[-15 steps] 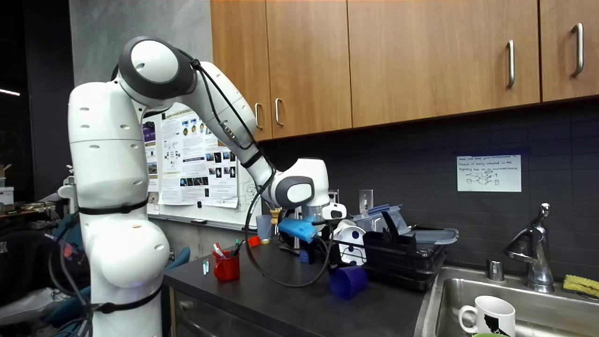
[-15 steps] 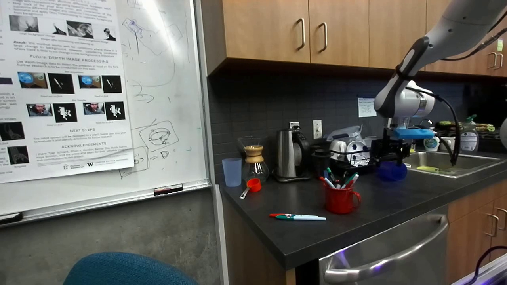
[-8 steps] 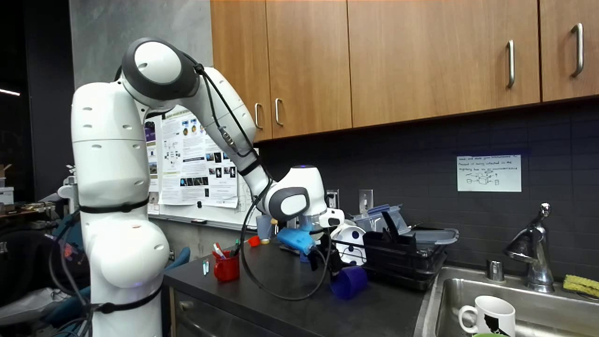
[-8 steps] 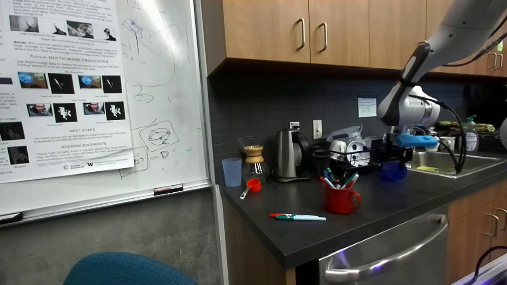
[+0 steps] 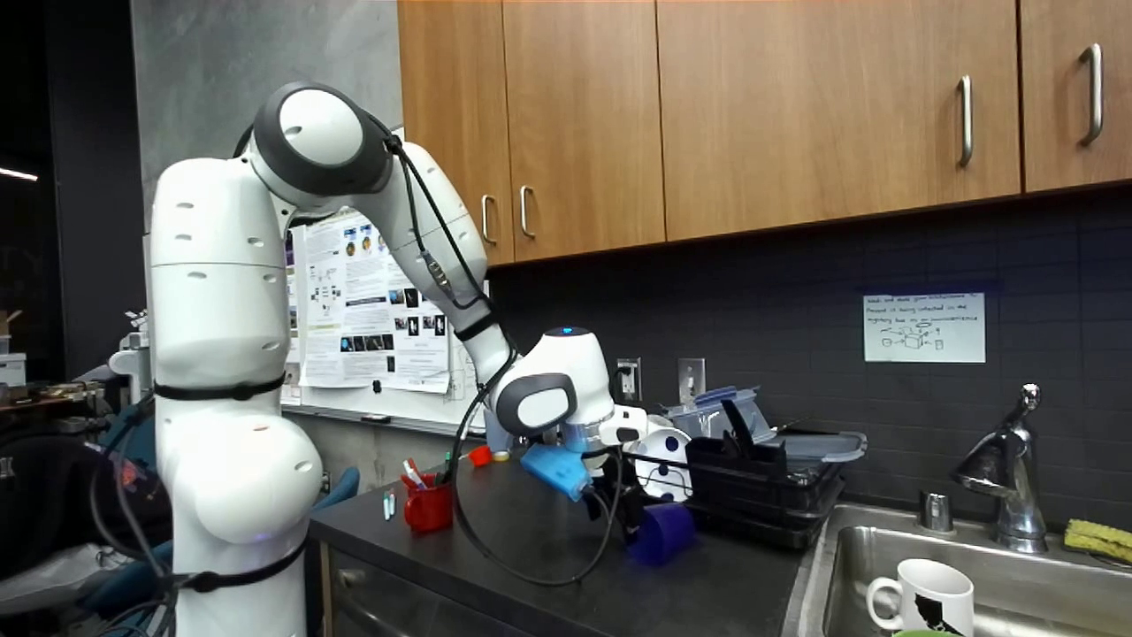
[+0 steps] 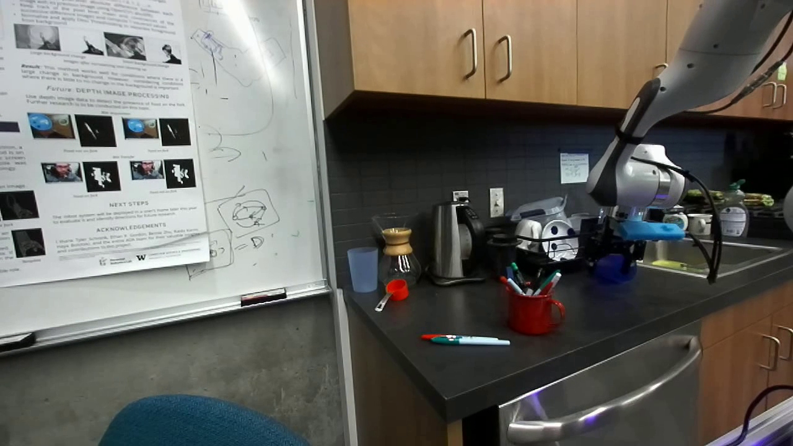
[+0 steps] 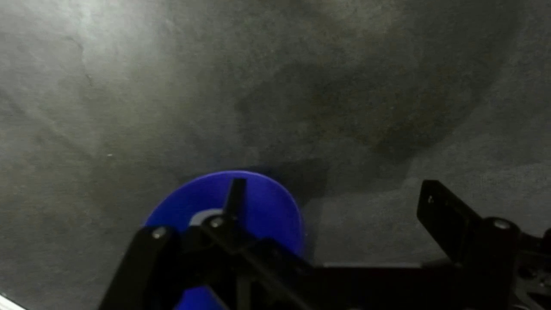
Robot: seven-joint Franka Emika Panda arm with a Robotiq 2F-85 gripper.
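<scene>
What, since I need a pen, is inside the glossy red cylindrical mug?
Slim red, green and pale pens poke out of the red mug, which hides their lower ends and anything beneath.

In your wrist view, the gripper [image 7: 333,186] hides part of the blue cup [image 7: 270,215]; in an exterior view, the bottom edge cuts off a green item [image 5: 924,633].
</scene>
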